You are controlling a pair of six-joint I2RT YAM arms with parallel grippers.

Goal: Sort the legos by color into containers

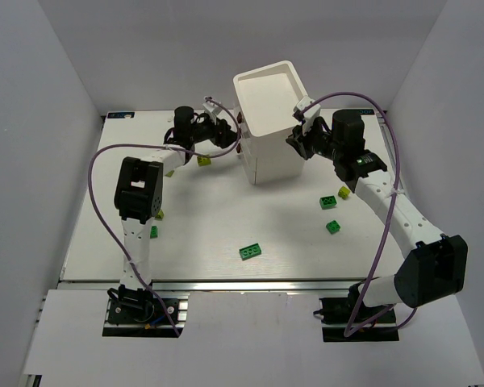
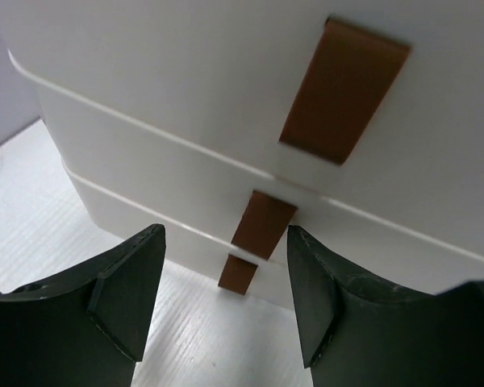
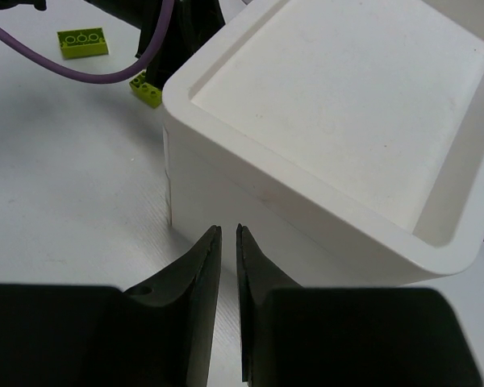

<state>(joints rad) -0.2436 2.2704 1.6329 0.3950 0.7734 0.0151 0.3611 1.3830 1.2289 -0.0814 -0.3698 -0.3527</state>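
The small studded plastic legos [image 1: 250, 252] are lying loose on the white table [image 1: 210, 210], and no pincer is holding any of them. Two dark green bricks [image 1: 333, 226] and one yellow-green brick [image 1: 343, 192] are lying near the right pincer [image 1: 300, 141], on its near side. Another yellow-green brick [image 1: 203, 160] is lying just on the near side of the left pincer [image 1: 230, 137].

The tall white boxy cabinet [image 1: 266, 97] is standing between the two pincers. Its three shallow white drawers [image 2: 153, 145] are all sitting pushed in. Their dark brown knobs [image 2: 343, 89] are facing the left pincer [image 2: 226, 234], one above the other.

The left pincer is hanging just in front of the lower knobs. Its jaws are standing wide apart and are gripping nothing.

The right pincer [image 3: 228, 230] is waiting at the opposite side of the cabinet [image 3: 331, 105], near an upper corner. Its jaws are almost together, showing only a thin slit with nothing in it.

At the far left corner of the table, beyond the left pincer, a small blue label [image 1: 117, 114] is sitting, and its writing is too small to read.
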